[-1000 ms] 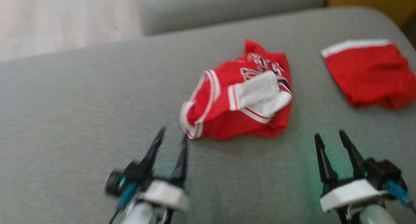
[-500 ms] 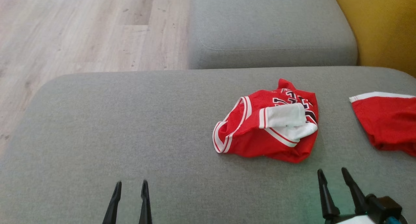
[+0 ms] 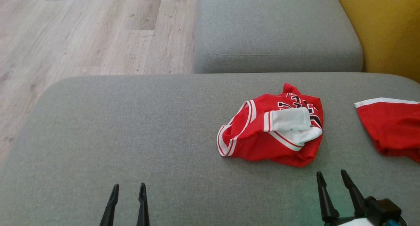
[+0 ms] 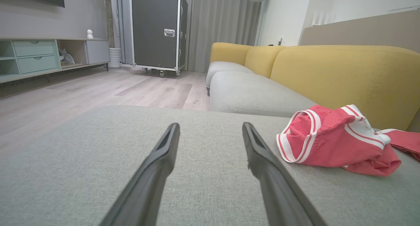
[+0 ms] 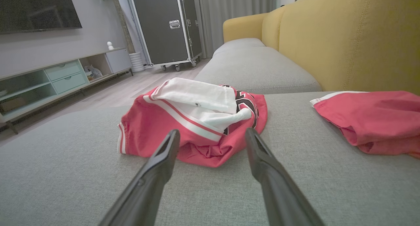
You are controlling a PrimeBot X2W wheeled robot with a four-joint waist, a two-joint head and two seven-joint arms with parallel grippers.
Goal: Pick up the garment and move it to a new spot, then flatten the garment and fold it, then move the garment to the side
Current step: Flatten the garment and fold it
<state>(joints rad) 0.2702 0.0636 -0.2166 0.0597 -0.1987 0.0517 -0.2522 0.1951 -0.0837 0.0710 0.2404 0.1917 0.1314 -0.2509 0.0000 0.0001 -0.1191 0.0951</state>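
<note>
**A:** Where is the garment?

**B:** The garment (image 3: 262,144) is crumpled in a heap on the grey sofa seat (image 3: 131,127), right of centre. A second red piece (image 3: 390,127) lies well apart from it, further right.

**A:** And the grippers?

**B:** Both hold nothing. The left gripper (image 3: 129,185) has its jaws spread and sits low over bare seat, well away from the heap. The right gripper (image 3: 330,172) is spread too, with its fingers pointing at the heap's near edge.

**A:** So how do we lift it cleanly?

**B:** I'd use the right gripper. Aim for the bunched red fold nearest it, not the loose white panel on top, which would probably drag free alone. Pinch low, close fully and lift straight up. Then carry it toward the open stretch on the left.
</note>
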